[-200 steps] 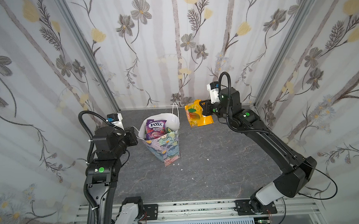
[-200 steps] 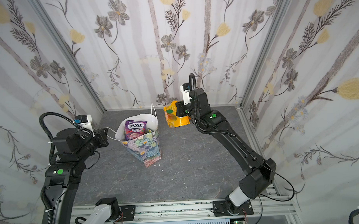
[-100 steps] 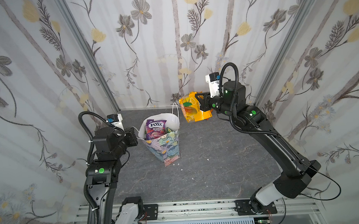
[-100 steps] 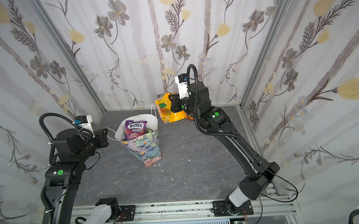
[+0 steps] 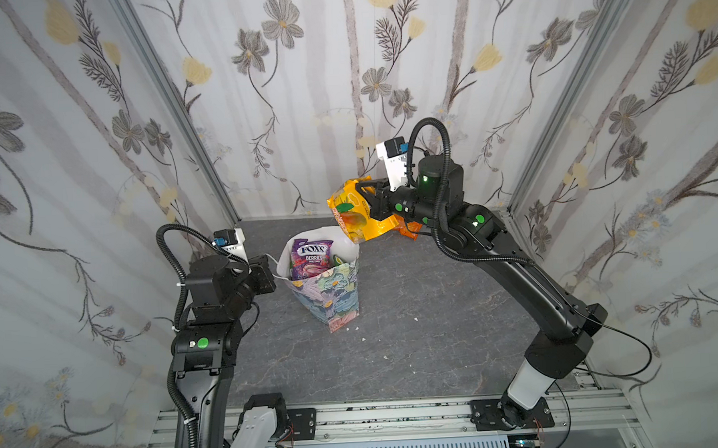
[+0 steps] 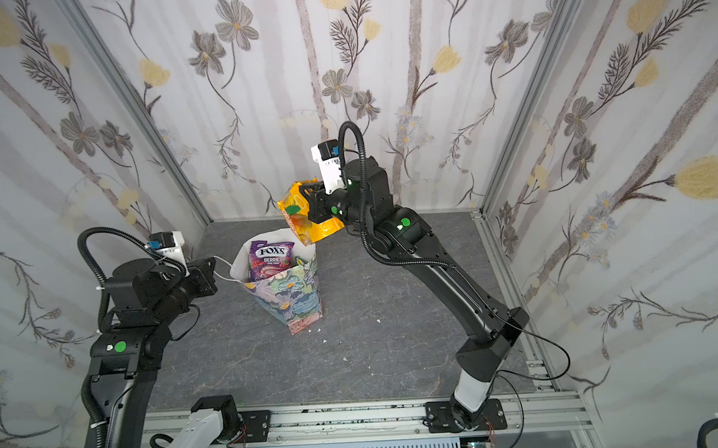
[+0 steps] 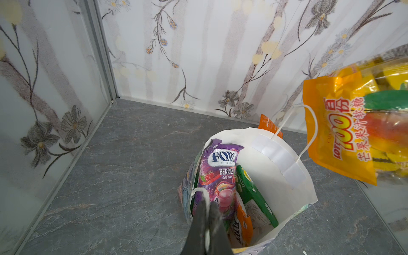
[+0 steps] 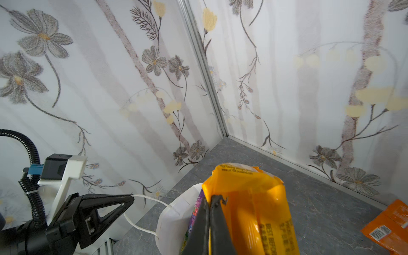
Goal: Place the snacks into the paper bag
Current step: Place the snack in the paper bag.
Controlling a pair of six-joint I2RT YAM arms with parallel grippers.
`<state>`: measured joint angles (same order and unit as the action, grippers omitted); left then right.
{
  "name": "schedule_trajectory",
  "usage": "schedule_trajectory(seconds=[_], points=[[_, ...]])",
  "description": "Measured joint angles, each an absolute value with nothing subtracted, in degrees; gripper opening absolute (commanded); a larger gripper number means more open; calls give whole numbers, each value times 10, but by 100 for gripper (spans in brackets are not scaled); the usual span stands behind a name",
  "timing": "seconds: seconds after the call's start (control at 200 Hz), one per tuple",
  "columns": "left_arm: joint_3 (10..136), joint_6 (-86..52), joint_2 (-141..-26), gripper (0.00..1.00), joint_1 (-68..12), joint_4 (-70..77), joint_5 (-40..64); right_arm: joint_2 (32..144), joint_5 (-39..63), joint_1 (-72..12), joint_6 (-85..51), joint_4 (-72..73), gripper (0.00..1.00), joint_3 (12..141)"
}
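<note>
Grey floor [image 5: 415, 314] bears floral paper bag [image 5: 331, 295] holding purple FOX'S packet [image 5: 311, 258].

Your left arm [image 5: 204, 344] is standing at the front left corner of the tabletop [image 5: 417, 347], folded at the elbow. It is holding its wrist about level, with the left gripper [image 5: 267, 260] pointing toward the middle and its jaws pinching tight on the white cord handle [image 8: 144, 196]. Your right arm [image 5: 517, 276] is leaning from the front right corner in a long slant toward the back edge, and its right gripper [image 5: 366, 202] is hanging well above the surface, pointing to your left, jaws clamping flat on the upper part of a yellow packet [image 5: 351, 217].
</note>
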<state>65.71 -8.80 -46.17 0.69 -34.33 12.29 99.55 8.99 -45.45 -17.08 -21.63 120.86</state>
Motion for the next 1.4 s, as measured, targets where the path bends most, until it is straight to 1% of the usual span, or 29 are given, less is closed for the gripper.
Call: schedule_trajectory(seconds=[0.195,0.43,0.979,1.249,1.399], points=[[658,-88,-462,0,7,-345,123,1043,110,-498,-143,-229,0,1274],[659,-86,-462,0,7,-345,123,1062,123,-517,-132,-239,0,1288],[659,-83,-460,0,7,-347,123,1139,135,-518,-89,-262,0,1330],[655,-83,-459,0,7,-345,123,1176,203,-503,-90,-275,0,1348],[650,-83,-458,0,7,-342,123,1200,266,-476,-115,-267,0,1349]])
